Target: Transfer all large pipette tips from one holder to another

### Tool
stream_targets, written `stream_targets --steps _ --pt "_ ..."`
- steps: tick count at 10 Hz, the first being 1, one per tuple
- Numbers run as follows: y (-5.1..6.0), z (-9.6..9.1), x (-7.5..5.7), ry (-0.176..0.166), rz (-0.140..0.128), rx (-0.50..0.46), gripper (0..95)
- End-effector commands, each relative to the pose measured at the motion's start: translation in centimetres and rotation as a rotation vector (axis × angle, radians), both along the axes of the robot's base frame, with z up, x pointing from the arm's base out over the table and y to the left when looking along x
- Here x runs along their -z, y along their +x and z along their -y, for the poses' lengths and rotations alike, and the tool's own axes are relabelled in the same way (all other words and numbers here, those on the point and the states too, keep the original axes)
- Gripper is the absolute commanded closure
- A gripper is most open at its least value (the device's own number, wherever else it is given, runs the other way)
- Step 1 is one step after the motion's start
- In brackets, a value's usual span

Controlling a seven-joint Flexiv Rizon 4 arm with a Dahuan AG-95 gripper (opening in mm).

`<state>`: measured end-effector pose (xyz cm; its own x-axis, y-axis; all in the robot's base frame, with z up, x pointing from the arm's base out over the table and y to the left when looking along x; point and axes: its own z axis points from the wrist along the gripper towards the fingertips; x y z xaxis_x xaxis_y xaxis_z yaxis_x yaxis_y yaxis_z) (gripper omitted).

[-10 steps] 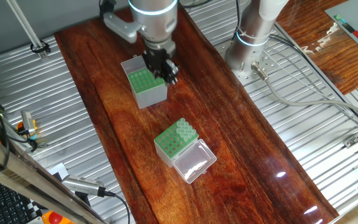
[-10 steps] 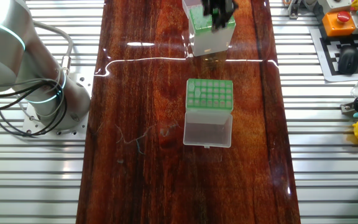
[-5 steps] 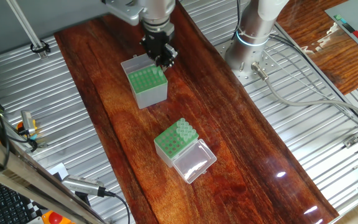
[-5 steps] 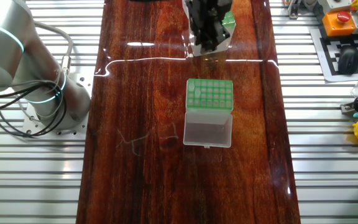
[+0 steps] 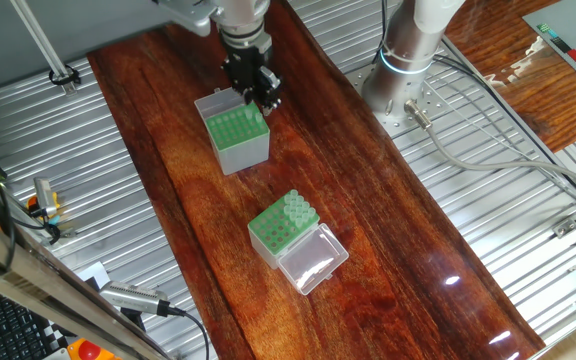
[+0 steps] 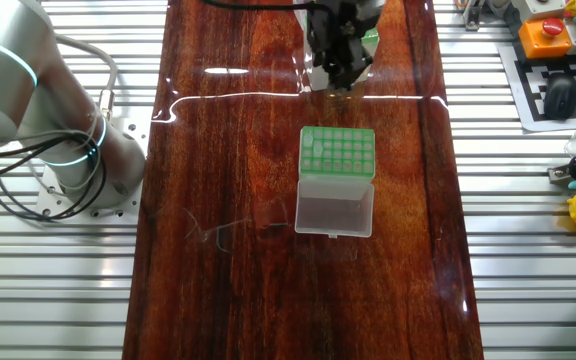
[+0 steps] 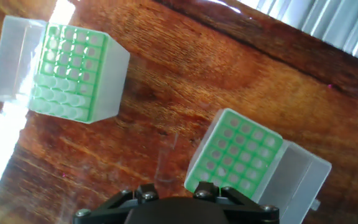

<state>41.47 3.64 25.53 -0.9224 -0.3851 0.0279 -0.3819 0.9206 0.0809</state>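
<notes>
1. We count two green-topped boxes on the wooden table, well apart from each other.
2. The taller holder stands at the far end; the shorter box sits nearer, its clear lid lying open beside it.
3. The large pipette tips stand in the shorter box along one edge of its plate; we see about two rows but cannot count them singly.
4. The gripper hangs above the taller holder's far right corner; we cannot tell how wide its fingers stand or whether they hold anything.
</notes>
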Motion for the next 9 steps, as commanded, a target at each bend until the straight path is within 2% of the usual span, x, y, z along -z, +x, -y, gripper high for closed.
stream_targets --steps 1,3,9 --pt "0.3 3.4 2.3 -0.040 0.048 0.007 76.0" --pt "0.2 5.4 3.3 -0.040 0.052 -0.015 76.0" --pt "0.1 5.5 3.5 -0.044 0.038 0.067 76.0"
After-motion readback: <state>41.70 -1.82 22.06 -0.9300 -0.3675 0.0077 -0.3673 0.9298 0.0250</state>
